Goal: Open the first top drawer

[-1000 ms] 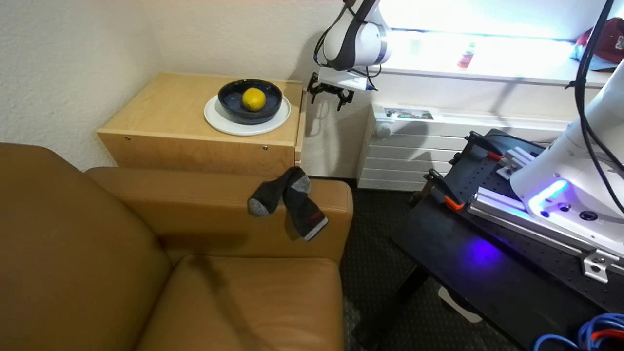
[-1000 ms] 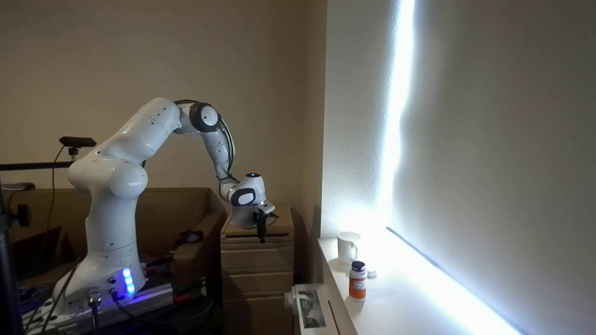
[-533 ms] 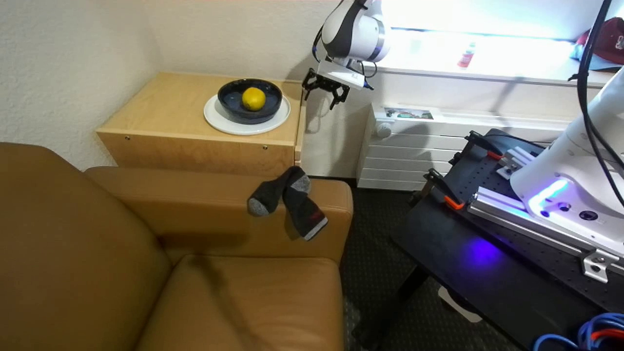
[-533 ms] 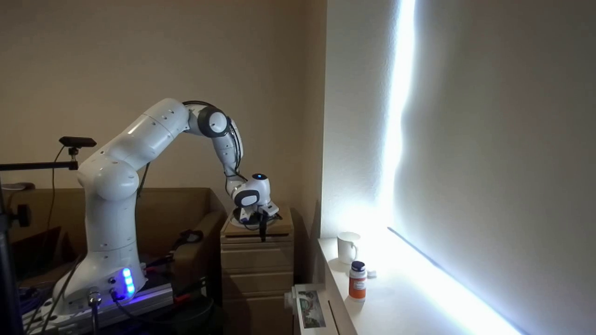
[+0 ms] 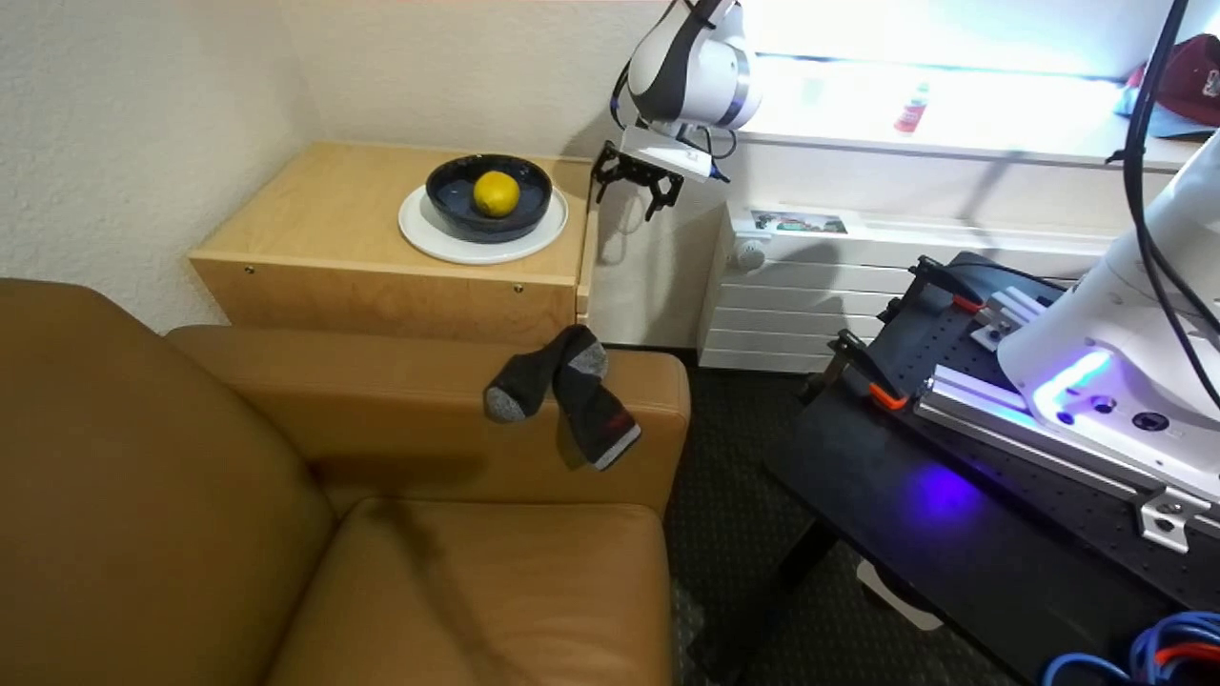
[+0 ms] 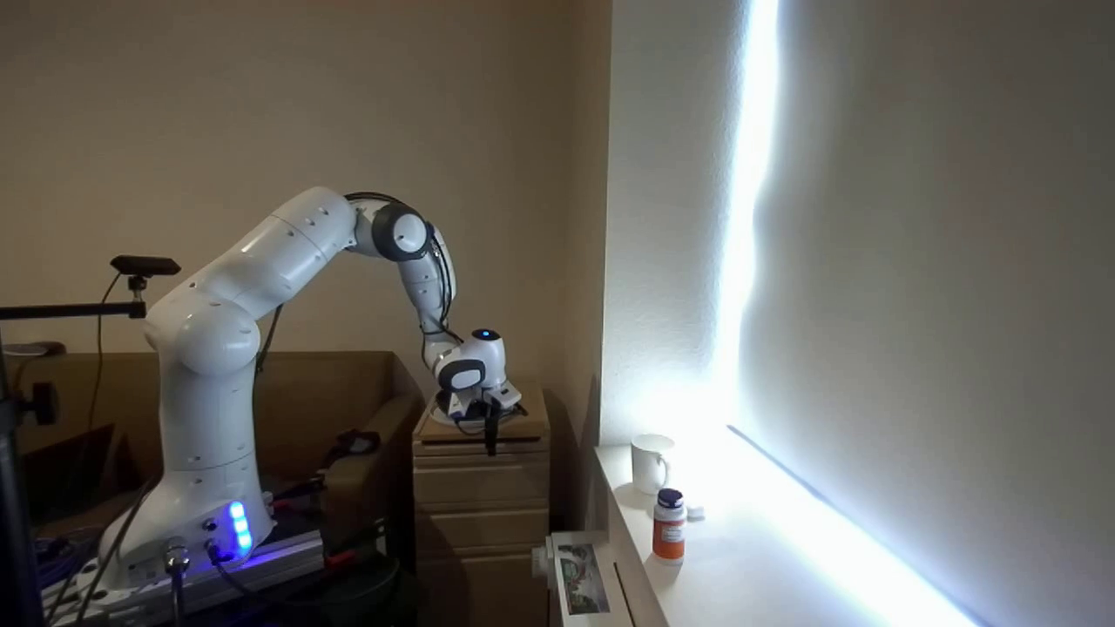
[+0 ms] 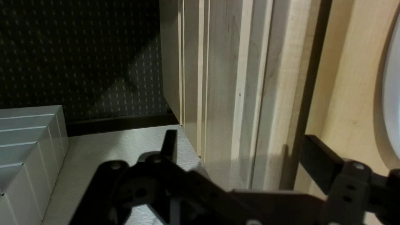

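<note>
While the tool (image 7: pixel 241 145) gapes, the top drawer (image 7: pixel 282 93), level lengthwise, faces towards the radiator (image 5: pixel 791 324).

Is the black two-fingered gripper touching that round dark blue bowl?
Apart. An exterior view shows the rim of the round white plate and pale wooden cabinet top between the gripper and the bowl.

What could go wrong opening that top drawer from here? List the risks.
The open gripper could miss the dark gap above the top drawer and press on the cabinet instead.
It might bump the plate, which sits close to the cabinet's front edge.
A jerky pull could set the yellow fruit rolling inside its bowl.
</note>
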Motion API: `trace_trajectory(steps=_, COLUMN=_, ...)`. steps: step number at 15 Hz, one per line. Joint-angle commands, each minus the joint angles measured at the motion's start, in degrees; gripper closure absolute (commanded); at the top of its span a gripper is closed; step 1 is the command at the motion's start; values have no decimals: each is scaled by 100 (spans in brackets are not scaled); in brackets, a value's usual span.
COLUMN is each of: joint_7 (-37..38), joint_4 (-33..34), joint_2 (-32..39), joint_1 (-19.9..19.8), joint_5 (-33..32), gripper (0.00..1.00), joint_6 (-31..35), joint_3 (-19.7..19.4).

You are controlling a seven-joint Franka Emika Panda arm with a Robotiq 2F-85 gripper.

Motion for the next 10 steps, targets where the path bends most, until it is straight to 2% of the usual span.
trace_trajectory(steps=1, joint_7=-67, joint_4=27, joint_2=25, joint_1=62, joint_5=143, gripper=0, joint_6=-17, joint_3=-51)
trace_trajectory(steps=5, joint_7=-58, joint_4=124, joint_2=141, joint_1=58, joint_5=183, gripper=0, joint_6=-11, joint_3=-48)
trace_trajectory(steps=8, joint_7=-122, joint_4=320, joint_2=337, joint_1=-182, joint_5=305, gripper=0, joint_6=-95, joint_3=231)
trace_trajectory(steps=10, joint_7=-94, joint_4=435, joint_2=444, joint_1=-144, joint_5=334, gripper=0, joint_6=-118, joint_3=242)
